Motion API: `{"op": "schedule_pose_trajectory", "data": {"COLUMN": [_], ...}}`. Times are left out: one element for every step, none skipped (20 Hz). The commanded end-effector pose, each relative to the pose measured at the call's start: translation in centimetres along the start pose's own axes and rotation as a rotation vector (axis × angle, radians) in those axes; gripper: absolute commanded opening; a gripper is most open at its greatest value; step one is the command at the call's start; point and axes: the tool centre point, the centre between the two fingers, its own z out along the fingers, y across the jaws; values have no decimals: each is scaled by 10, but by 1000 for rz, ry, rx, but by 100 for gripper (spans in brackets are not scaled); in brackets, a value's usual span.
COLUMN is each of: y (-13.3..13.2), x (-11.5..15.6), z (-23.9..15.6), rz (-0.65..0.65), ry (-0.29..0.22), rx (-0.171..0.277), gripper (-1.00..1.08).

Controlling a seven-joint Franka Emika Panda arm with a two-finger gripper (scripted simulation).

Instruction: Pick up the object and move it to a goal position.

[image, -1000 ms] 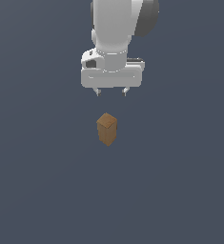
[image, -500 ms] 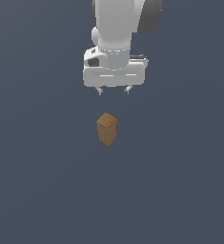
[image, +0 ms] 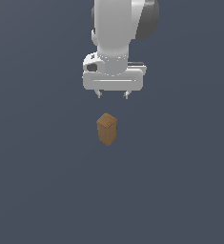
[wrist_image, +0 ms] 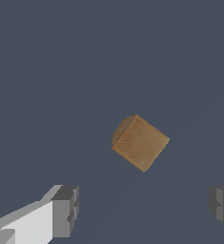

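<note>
Standing upright on the bare grey tabletop [image: 42, 190], the wooden block [image: 106, 128] is left free on every side, its corners turned diagonal to the fingers [image: 112, 96], which are held wide apart above it, gripping nothing, so a wrist turn is judged needed before descent

The arm [image: 120, 28] runs off the top edge of the exterior view, so only its lower links and the gripper [image: 112, 95] show. In that view the fingertips [image: 98, 95] are too small to make out in detail. In the wrist view both fingers [wrist_image: 66, 209] are cut by the picture's edges, one almost wholly. The wooden block [wrist_image: 139, 142], ahead of the gripper, shows mostly its top face there; all but a thin strip of one side is hidden, as is its base.
</note>
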Motion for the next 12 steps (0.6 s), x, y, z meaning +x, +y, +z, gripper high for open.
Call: {"op": "schedule_pose_trajectory", "data": {"y": [2, 3, 3, 4, 5, 6, 7, 9, 10, 11, 12, 13], "x": [2, 2, 3, 4, 4, 5, 6, 7, 7, 8, 8, 9], "z": [7, 11, 14, 18, 22, 27, 31, 36, 40, 45, 50, 54], "rz": [43, 64, 86, 109, 134, 160, 187, 216, 244, 272, 300, 328], "ry": [0, 0, 0, 1, 1, 1, 1, 2, 2, 2, 2, 3], "rx": [0, 0, 0, 0, 0, 0, 0, 0, 0, 0, -1, -1], "gripper": [100, 100, 100, 100, 100, 100, 100, 100, 100, 100, 100, 100]}}
